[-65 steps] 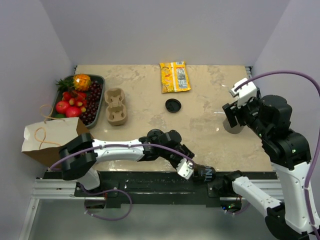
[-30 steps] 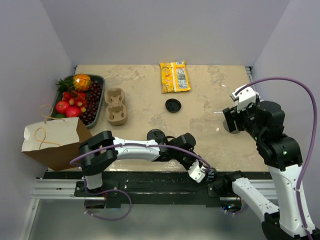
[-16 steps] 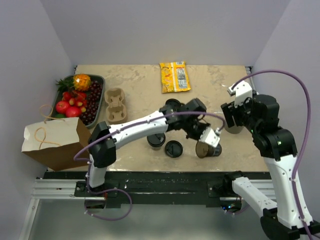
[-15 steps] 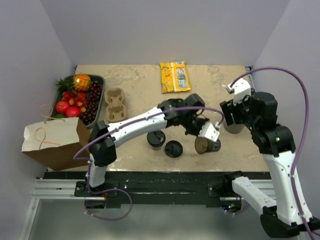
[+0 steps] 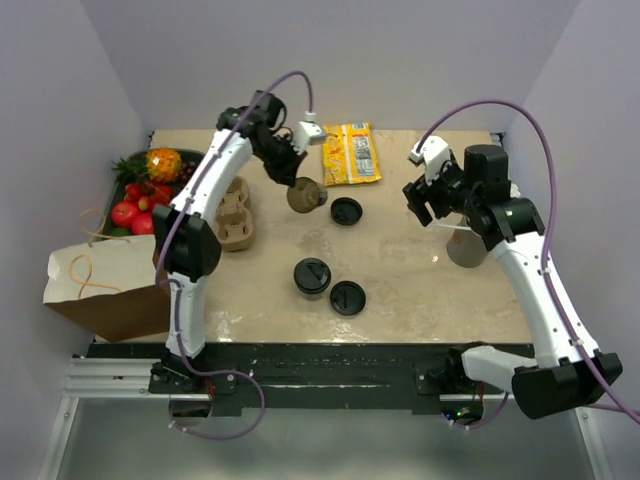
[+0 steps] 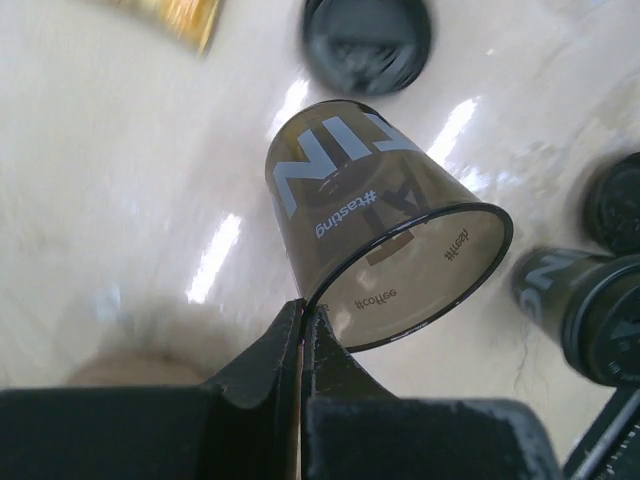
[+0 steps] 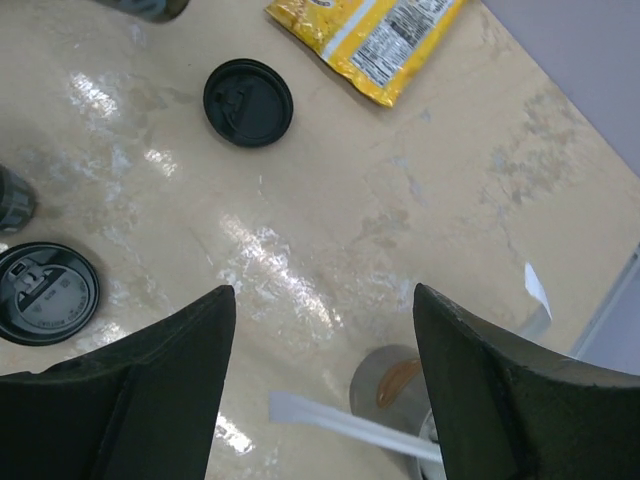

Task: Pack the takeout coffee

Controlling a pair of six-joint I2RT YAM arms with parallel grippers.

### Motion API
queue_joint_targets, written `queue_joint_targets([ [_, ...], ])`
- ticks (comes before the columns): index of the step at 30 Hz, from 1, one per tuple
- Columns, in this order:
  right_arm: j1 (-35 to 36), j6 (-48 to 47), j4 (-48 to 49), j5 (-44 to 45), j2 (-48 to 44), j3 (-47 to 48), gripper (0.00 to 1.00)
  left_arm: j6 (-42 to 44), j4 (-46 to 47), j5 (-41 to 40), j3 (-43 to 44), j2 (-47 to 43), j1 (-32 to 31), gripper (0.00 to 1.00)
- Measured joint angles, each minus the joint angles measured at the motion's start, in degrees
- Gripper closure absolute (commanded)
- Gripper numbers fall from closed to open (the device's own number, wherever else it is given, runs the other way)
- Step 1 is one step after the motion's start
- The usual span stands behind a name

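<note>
A brown translucent coffee cup (image 5: pixel 306 195) with no lid hangs tilted over the back of the table, right of the cardboard cup carrier (image 5: pixel 232 215). My left gripper (image 5: pixel 289 176) is shut on its rim. In the left wrist view the closed fingertips (image 6: pixel 303 308) pinch the rim of the cup (image 6: pixel 370 220), its mouth turned toward the camera. A lidded cup (image 5: pixel 312 277) stands mid-table. Loose black lids lie at the centre back (image 5: pixel 346 211) and near the front (image 5: pixel 348 298). My right gripper (image 5: pixel 425 195) hovers open and holds nothing, with the grey cup and its white strip showing between its fingers (image 7: pixel 322 300).
A yellow snack packet (image 5: pixel 349 152) lies at the back. A fruit tray (image 5: pixel 195 160) sits at the far left, with a brown paper bag (image 5: pixel 105 280) in front of it. A grey cup (image 5: pixel 465 245) with a white strip (image 7: pixel 340 420) across it stands at the right edge.
My left arm swung the held cup from the front edge up across the table to the back, beside the carrier. My right arm shifted left and toward the back.
</note>
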Motion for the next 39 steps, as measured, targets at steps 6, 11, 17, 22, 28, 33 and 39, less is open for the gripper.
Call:
queue_joint_targets([
  [6,0.85,-5.62,4.76,-6.51,5.99,-0.92,0.27,-4.76,-2.78,-2.36,-3.32,1.03,7.52,1.0],
  [11,2.36,-6.86,5.6,-9.79,11.02,-0.87,0.26,-6.69,-4.0,-2.49,-3.3,3.78,5.68,1.0],
  [17,4.66,-7.45,5.4,-10.95,13.57,-0.76,0.26,-8.46,-4.35,-2.69,-2.27,9.33,5.92,0.99],
  [22,6.1,-7.65,4.9,-10.99,15.04,-0.79,0.26,-9.18,-4.24,-2.38,-0.44,11.78,7.1,0.76],
  [28,6.47,-7.34,4.9,-10.95,15.04,-0.94,0.26,-9.62,-4.0,-0.55,0.17,11.93,7.58,0.8],
  [33,6.75,-6.82,5.01,-10.88,15.04,-1.64,0.26,-10.1,-2.86,2.32,1.55,11.91,7.58,0.79],
  [39,7.23,-6.08,5.11,-10.75,15.02,-3.17,0.25,-10.58,-1.57,4.22,1.95,11.91,7.58,0.72],
])
